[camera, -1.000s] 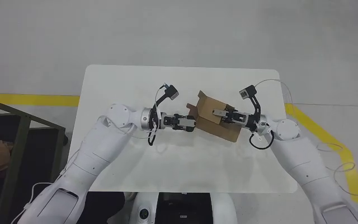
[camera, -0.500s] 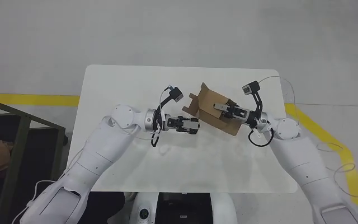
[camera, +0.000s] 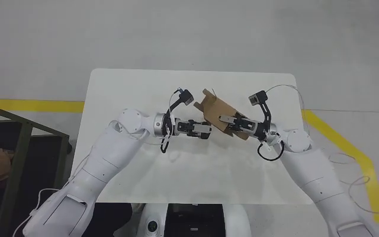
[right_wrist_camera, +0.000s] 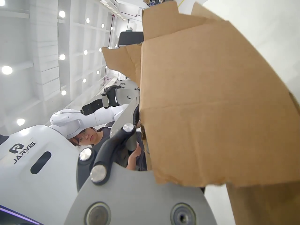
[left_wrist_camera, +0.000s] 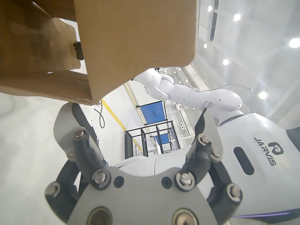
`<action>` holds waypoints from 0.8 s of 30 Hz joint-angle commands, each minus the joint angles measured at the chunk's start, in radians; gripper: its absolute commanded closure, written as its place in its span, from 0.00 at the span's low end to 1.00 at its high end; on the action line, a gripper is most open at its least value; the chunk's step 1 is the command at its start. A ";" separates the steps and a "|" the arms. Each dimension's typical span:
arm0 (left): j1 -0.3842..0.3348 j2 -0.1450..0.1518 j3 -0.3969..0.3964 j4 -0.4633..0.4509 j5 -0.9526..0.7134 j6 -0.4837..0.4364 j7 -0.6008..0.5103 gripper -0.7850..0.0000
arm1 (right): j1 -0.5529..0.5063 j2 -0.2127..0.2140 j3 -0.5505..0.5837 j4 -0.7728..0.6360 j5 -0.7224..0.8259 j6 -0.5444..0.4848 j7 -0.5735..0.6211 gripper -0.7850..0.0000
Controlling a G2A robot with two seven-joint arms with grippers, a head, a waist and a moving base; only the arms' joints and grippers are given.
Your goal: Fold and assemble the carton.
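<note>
A brown cardboard carton [camera: 219,109], partly unfolded with loose flaps, is held tilted above the middle of the white table [camera: 124,89]. My right gripper [camera: 233,123] is shut on the carton's near wall; in the right wrist view one finger [right_wrist_camera: 131,114] presses against the cardboard [right_wrist_camera: 199,99] and the other is hidden behind it. My left gripper [camera: 205,130] is open just beside and below the carton's left end. In the left wrist view its fingers [left_wrist_camera: 207,122] stand wide apart under the open carton [left_wrist_camera: 136,24], holding nothing.
The table's front half and its left part are bare. Yellow floor tape [camera: 41,105] runs past both sides of the table. A dark metal frame [camera: 23,154] stands off the table's left edge.
My right gripper has carried the carton to the left and a little farther back, turning it. My left gripper has shifted slightly right, closer under the carton's left end.
</note>
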 commanded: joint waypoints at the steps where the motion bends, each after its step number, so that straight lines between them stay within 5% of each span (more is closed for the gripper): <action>1: -0.003 0.001 -0.006 0.004 0.001 0.001 0.001 0.00 | -0.004 -0.001 0.002 -0.006 0.000 0.001 0.001 1.00; 24: 0.013 0.003 -0.015 -0.024 0.005 0.019 -0.023 0.00 | -0.016 -0.017 0.007 -0.028 -0.033 0.011 0.006 1.00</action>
